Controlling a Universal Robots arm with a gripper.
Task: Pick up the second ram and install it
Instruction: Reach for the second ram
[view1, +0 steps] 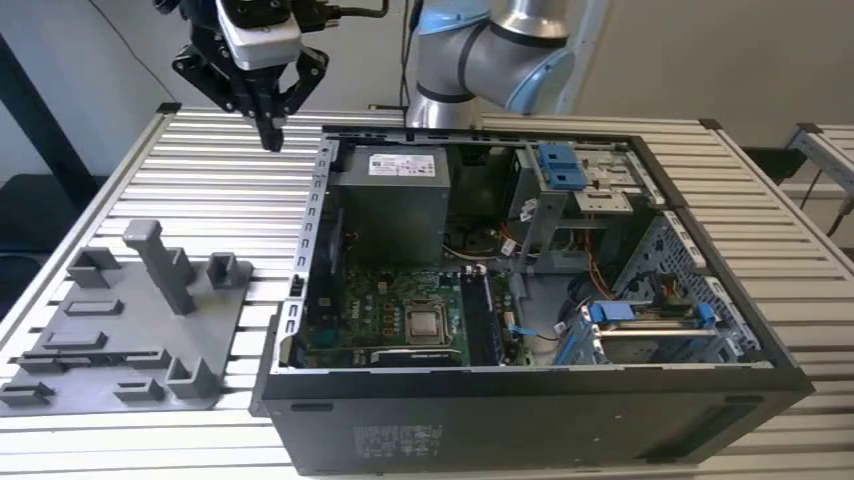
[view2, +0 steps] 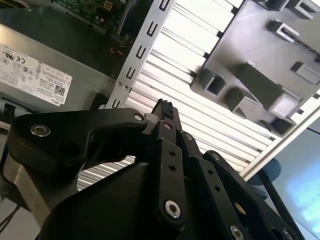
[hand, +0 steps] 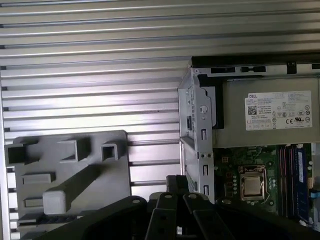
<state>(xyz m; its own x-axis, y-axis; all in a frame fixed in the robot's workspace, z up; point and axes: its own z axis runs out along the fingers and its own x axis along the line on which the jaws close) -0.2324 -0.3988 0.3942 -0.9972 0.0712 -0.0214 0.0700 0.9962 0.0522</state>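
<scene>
Tabletop (view1: 200, 190) is ribbed aluminium slats with a pale wall behind it; a second slatted table (view1: 825, 140) is cut off at the exterior view's right. Claw (view1: 274, 135) hangs high over bare slats, fingers pressed together, nothing visible between them. The grey tray (view1: 120, 330) with its upright post (view1: 160, 265) lies below the claw, toward the exterior view's left. The open PC case (view1: 534, 430) is below it on the other side, with the power supply (view1: 387, 200) as the nearest part. Second ram: in the first wrist view a bluish stick (hand: 300, 172) sits in the slot bank just beyond the CPU socket (hand: 251, 185), well away from the claw (hand: 176, 182). Can't tell how many sticks are there; the board is cut off at the frame edge. In the exterior view the slots are too small to read. The claw's own black linkage (view2: 165, 200) blocks the lower part of both wrist views.
</scene>
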